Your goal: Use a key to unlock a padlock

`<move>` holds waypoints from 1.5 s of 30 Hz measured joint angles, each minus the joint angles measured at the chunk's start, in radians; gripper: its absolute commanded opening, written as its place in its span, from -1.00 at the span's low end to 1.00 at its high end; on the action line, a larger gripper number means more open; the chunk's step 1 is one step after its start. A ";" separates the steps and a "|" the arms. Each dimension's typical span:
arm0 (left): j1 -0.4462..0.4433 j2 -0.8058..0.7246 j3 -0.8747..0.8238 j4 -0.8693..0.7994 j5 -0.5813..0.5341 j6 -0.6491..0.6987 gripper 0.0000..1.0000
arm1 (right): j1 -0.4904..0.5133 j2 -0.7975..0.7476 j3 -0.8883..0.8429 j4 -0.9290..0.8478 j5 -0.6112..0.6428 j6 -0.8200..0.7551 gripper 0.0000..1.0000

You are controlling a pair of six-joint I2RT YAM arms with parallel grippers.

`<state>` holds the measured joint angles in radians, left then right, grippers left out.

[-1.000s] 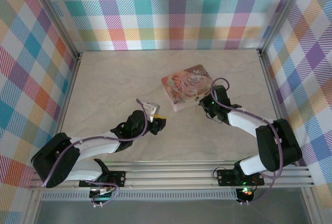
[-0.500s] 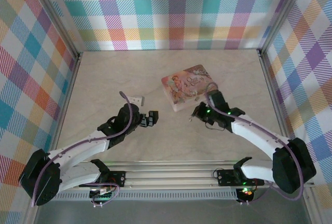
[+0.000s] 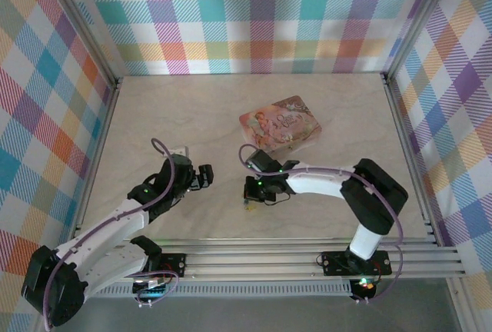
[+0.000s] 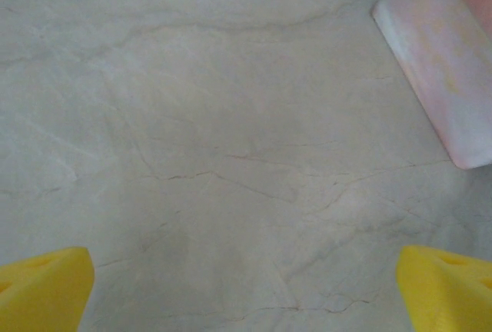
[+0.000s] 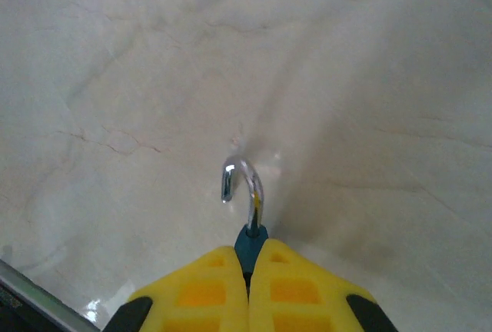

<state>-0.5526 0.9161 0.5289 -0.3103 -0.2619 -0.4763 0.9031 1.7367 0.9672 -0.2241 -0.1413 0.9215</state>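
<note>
Padlock: the tiny padlock with a blue body and silvery shackle (image 5: 250,238) sits low over the table, near its front middle. Only a sliver of the blue body shows, and the shackle points away from the wrist.
Right gripper: the right gripper (image 5: 248,255) has its yellow pads pressed together on the padlock's body.
Shackle: the short leg of the hook seems to end free of the body, so the lock may already be sprung. The body is mostly hidden between the pads, so this is not certain.
Left gripper: the left gripper (image 3: 201,178) has its jaws spread wide and holds nothing. It hovers over bare table to the left of the right gripper, apart from it.
Step in hand: probably lowering the padlock to set it down on the table.
Next move: if the lock is in fact shut, the tiny dark metal key must go to the keyhole and be turned. Where the key lies cannot be told. The work would be fine and fiddly, and a slight misalignment would miss the slot.
Tin: a pink illustrated rectangular tin (image 3: 280,128) lies flat beyond the right gripper, clear of both arms.
Surface: a pale, marble-veined tabletop (image 3: 154,109).
Room: pastel checked fabric walls (image 3: 254,17) stand on three sides, with an aluminium rail (image 3: 254,259) at the near edge.
</note>
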 measured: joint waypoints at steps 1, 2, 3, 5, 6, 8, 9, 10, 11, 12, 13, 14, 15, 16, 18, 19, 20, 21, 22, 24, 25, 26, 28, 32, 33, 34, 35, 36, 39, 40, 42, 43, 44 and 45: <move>0.002 -0.005 -0.005 -0.010 -0.002 -0.004 1.00 | 0.000 0.008 0.010 0.000 -0.003 -0.003 -0.62; 0.005 -0.010 -0.010 -0.019 -0.002 -0.007 1.00 | 0.000 0.011 0.014 -0.001 -0.005 -0.008 -0.48; 0.006 -0.014 -0.012 -0.029 -0.002 -0.008 1.00 | 0.000 0.011 0.016 -0.002 -0.006 -0.006 -0.35; 0.013 -0.024 -0.016 -0.042 -0.002 -0.010 1.00 | 0.000 0.010 0.018 -0.005 -0.005 -0.020 -0.11; 0.016 -0.029 -0.016 -0.047 -0.002 -0.010 1.00 | 0.000 0.008 0.018 -0.010 0.001 -0.024 0.01; 0.024 -0.042 -0.016 -0.057 -0.002 -0.008 1.00 | 0.000 -0.011 0.017 -0.032 0.016 -0.029 0.23; 0.029 -0.045 -0.016 -0.059 -0.002 -0.006 1.00 | 0.000 -0.026 0.017 -0.043 0.026 -0.033 0.29; 0.035 -0.048 -0.016 -0.060 -0.002 -0.003 1.00 | 0.000 -0.047 0.017 -0.059 0.038 -0.045 0.36; 0.042 -0.050 -0.014 -0.065 -0.001 0.000 1.00 | 0.000 -0.075 0.017 -0.077 0.054 -0.056 0.42; 0.052 -0.050 -0.009 -0.074 -0.001 0.003 1.00 | 0.000 -0.103 0.017 -0.094 0.071 -0.069 0.50; 0.066 -0.050 -0.002 -0.084 -0.002 0.010 1.00 | 0.000 -0.135 0.017 -0.112 0.091 -0.083 0.58; 0.080 -0.049 0.008 -0.090 -0.003 0.019 1.00 | 0.000 -0.173 0.017 -0.133 0.118 -0.102 0.66; 0.091 -0.047 0.019 -0.097 -0.008 0.025 1.00 | -0.002 -0.203 0.017 -0.149 0.142 -0.114 0.74; 0.101 -0.042 0.036 -0.103 -0.017 0.034 1.00 | -0.005 -0.242 0.016 -0.171 0.174 -0.134 0.86; 0.115 -0.026 0.072 -0.105 -0.045 0.056 1.00 | -0.013 -0.319 0.014 -0.208 0.243 -0.169 0.99; 0.120 -0.016 0.092 -0.101 -0.065 0.071 1.00 | -0.022 -0.367 0.010 -0.224 0.288 -0.193 0.99; 0.124 -0.006 0.108 -0.092 -0.089 0.085 1.00 | -0.034 -0.417 0.000 -0.231 0.332 -0.213 0.99; 0.124 0.002 0.116 -0.079 -0.110 0.098 1.00 | -0.048 -0.459 -0.013 -0.232 0.370 -0.231 0.99; 0.125 0.009 0.124 -0.064 -0.136 0.114 1.00 | -0.069 -0.510 -0.034 -0.232 0.412 -0.254 0.99; 0.127 0.014 0.127 -0.031 -0.179 0.155 1.00 | -0.129 -0.605 -0.091 -0.219 0.481 -0.294 0.99; 0.130 0.016 0.127 -0.015 -0.194 0.182 1.00 | -0.166 -0.647 -0.125 -0.207 0.507 -0.313 0.99; 0.131 0.019 0.127 0.007 -0.208 0.216 1.00 | -0.208 -0.688 -0.165 -0.191 0.531 -0.335 0.99; 0.132 0.031 0.127 0.054 -0.236 0.286 1.00 | -0.292 -0.755 -0.250 -0.138 0.573 -0.384 0.99; 0.142 0.085 0.127 0.142 -0.293 0.387 1.00 | -0.393 -0.850 -0.425 0.014 0.632 -0.524 0.99; 0.148 0.097 0.124 0.166 -0.299 0.400 1.00 | -0.412 -0.862 -0.464 0.063 0.638 -0.560 0.99; 0.157 0.106 0.113 0.206 -0.301 0.415 1.00 | -0.436 -0.868 -0.501 0.116 0.640 -0.596 0.99; 0.172 0.112 0.094 0.254 -0.298 0.423 1.00 | -0.459 -0.866 -0.530 0.163 0.639 -0.627 0.99; 0.186 0.117 0.072 0.296 -0.293 0.426 1.00 | -0.481 -0.858 -0.550 0.200 0.638 -0.650 0.99; 0.240 0.148 -0.015 0.443 -0.250 0.444 1.00 | -0.576 -0.798 -0.563 0.270 0.618 -0.702 0.99; 0.253 0.166 -0.035 0.476 -0.234 0.448 1.00 | -0.597 -0.782 -0.563 0.295 0.611 -0.715 0.99; 0.282 0.213 -0.068 0.544 -0.199 0.459 1.00 | -0.638 -0.750 -0.570 0.377 0.599 -0.750 0.99; 0.295 0.234 -0.080 0.575 -0.184 0.463 1.00 | -0.648 -0.740 -0.578 0.419 0.593 -0.761 0.99; 0.309 0.253 -0.096 0.615 -0.166 0.466 1.00 | -0.663 -0.727 -0.590 0.467 0.587 -0.776 0.99; 0.323 0.266 -0.112 0.659 -0.151 0.466 1.00 | -0.678 -0.710 -0.603 0.514 0.578 -0.787 0.99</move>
<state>-0.2298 1.1820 0.4168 0.3485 -0.4133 -0.0105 0.2256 1.0264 0.3645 0.2901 0.4370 0.1341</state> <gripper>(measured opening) 0.999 0.996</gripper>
